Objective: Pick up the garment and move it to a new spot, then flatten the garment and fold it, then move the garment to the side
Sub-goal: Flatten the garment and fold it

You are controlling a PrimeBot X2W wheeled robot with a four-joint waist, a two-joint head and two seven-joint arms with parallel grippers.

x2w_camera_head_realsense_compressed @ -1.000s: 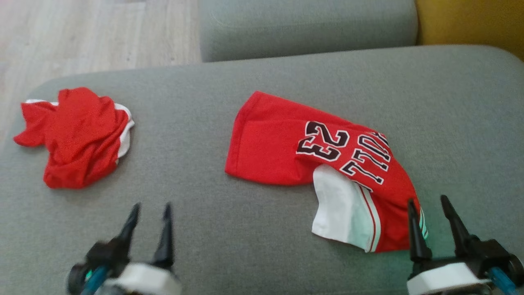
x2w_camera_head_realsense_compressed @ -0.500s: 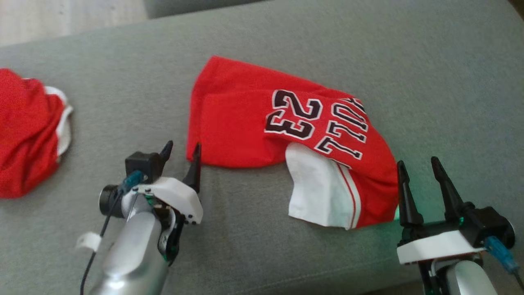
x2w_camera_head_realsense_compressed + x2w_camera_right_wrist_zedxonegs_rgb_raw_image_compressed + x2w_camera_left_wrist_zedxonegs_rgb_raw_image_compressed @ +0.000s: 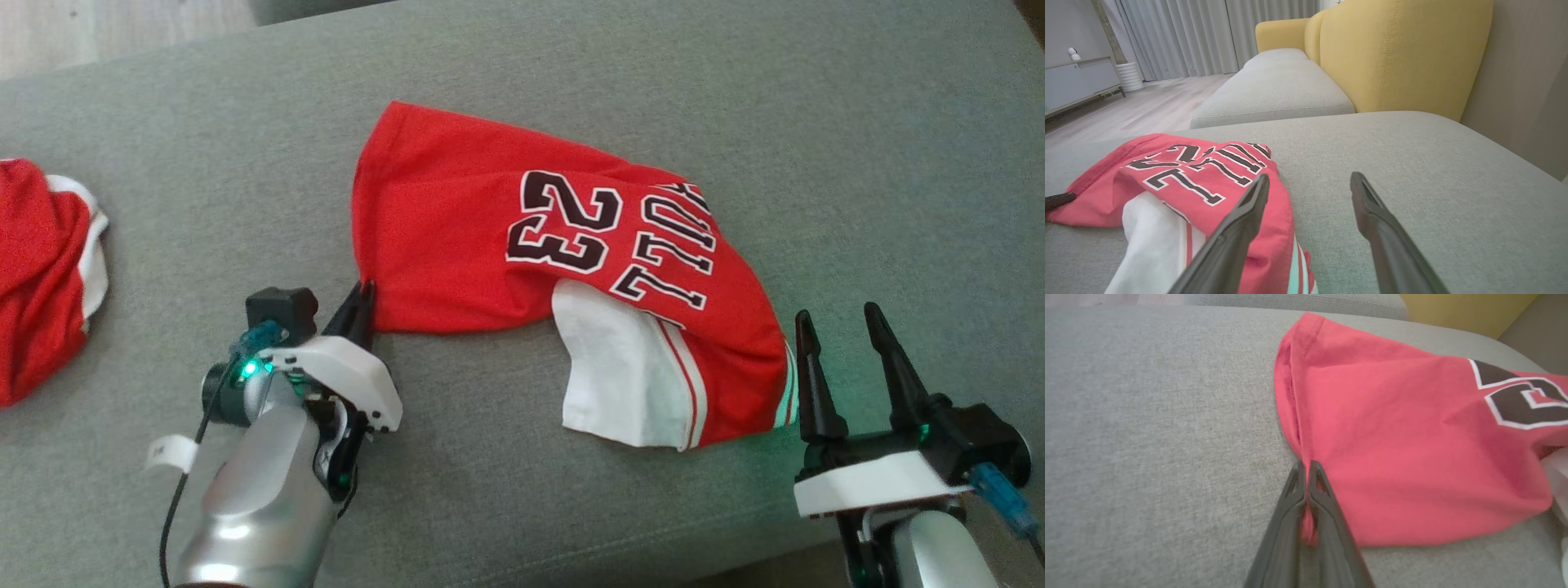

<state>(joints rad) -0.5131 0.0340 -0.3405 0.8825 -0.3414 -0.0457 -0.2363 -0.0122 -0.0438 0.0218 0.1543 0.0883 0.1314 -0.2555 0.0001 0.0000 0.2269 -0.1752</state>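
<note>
Soft even daylight, weak shadows. Green indicator glow tints the shirt hem. Wrist views paler, close foreground soft.

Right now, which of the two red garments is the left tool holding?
The number 23 jersey: the left tool is shut on its corner. The crumpled red garment with white trim lies apart at the left, untouched.

The jersey is red, with a black, white-edged "23" and lettering facing up and running sideways. It lies rumpled, partly folded over itself, on the grey sofa cushion. A white panel with striped trim shows at its near edge. The left gripper pinches its near left corner.
</note>
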